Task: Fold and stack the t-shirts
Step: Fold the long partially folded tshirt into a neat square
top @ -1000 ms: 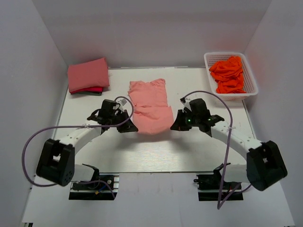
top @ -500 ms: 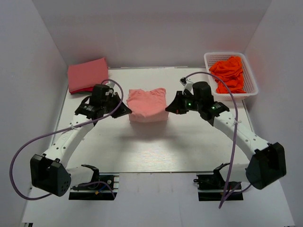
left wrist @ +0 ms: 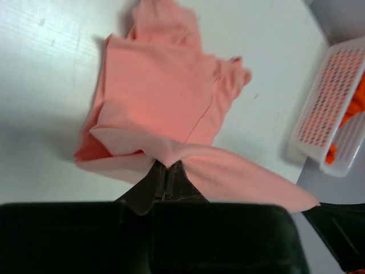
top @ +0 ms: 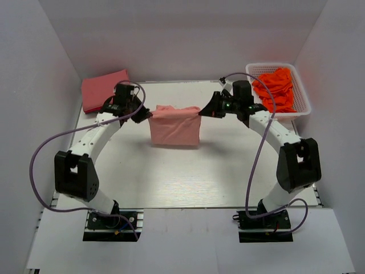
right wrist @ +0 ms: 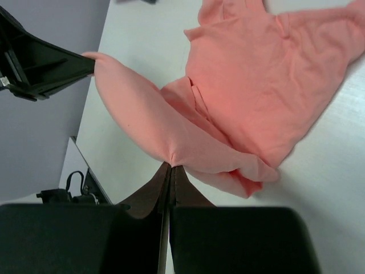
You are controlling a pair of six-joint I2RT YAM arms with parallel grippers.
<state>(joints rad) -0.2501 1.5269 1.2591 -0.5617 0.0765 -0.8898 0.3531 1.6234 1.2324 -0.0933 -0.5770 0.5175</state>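
A salmon pink t-shirt (top: 174,127) hangs stretched between my two grippers above the back of the table, its lower part draped on the surface. My left gripper (top: 148,116) is shut on the shirt's left top corner; in the left wrist view the gripper (left wrist: 166,165) pinches the cloth (left wrist: 159,85). My right gripper (top: 201,112) is shut on the right top corner, seen in the right wrist view as the gripper (right wrist: 171,165) nipping the fabric (right wrist: 256,80). A folded rose pink t-shirt (top: 104,89) lies at the back left on a small stack.
A white basket (top: 304,96) at the back right holds crumpled orange garments (top: 276,87). White walls close in the table (top: 188,177) on the left, right and back. The basket (left wrist: 319,114) also shows in the left wrist view.
Both grippers have carried the near edge of the pink t-shirt up and toward the back of the table, folding it over. The shirt now hangs taut between them.
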